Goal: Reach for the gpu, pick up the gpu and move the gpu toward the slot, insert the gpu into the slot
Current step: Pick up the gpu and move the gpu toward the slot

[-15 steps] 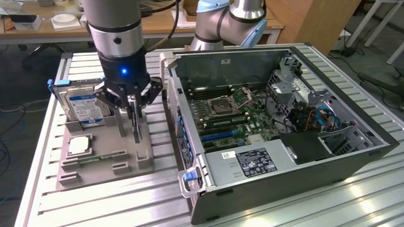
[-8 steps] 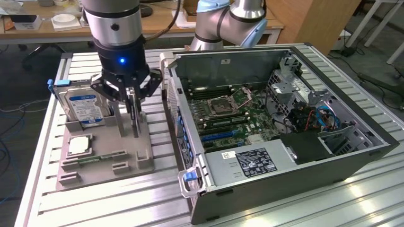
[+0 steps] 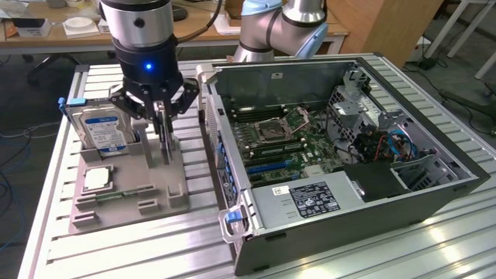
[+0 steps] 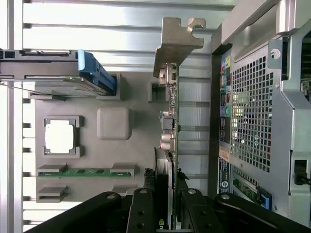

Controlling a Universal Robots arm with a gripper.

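The gpu is held on edge above the grey holder, at the side nearest the open case. Your end effector is pinched narrowly on the card's upper edge. For a clean insertion, I judge you want a straight vertical push with the card square between the pads, so it does not bind in the slot.

Count:
- one gpu
- one hard drive
- one processor
- one memory stick
- one case on the table, holding the slot
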